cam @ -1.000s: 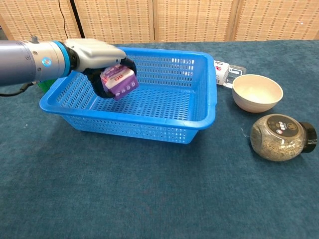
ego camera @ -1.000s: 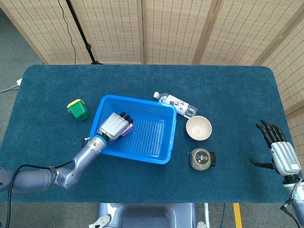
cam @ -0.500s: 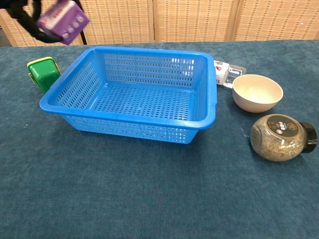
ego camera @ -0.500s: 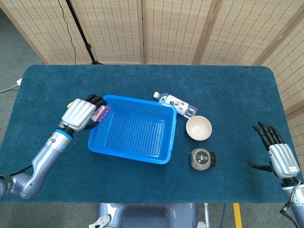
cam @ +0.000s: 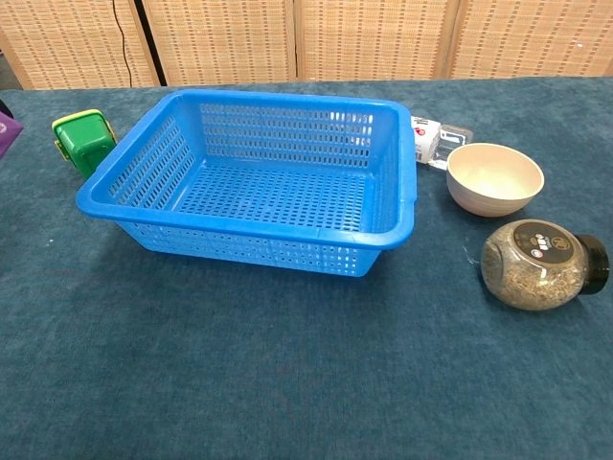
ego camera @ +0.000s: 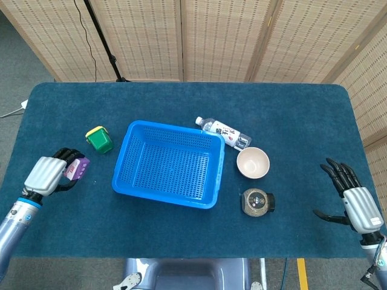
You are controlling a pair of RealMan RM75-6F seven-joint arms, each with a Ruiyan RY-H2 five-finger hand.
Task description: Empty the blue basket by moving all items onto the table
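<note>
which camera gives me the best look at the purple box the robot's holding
The head view. It shows the purple box whole in the left hand, out left of the blue basket. The chest view catches only a purple sliver at its left edge, hand out of frame.

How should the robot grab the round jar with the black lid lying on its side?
Best guess: come down from above and wrap the right hand around the jar's wide round belly. It lies on its side, lid pointing sideways, bowl just behind it.
</note>
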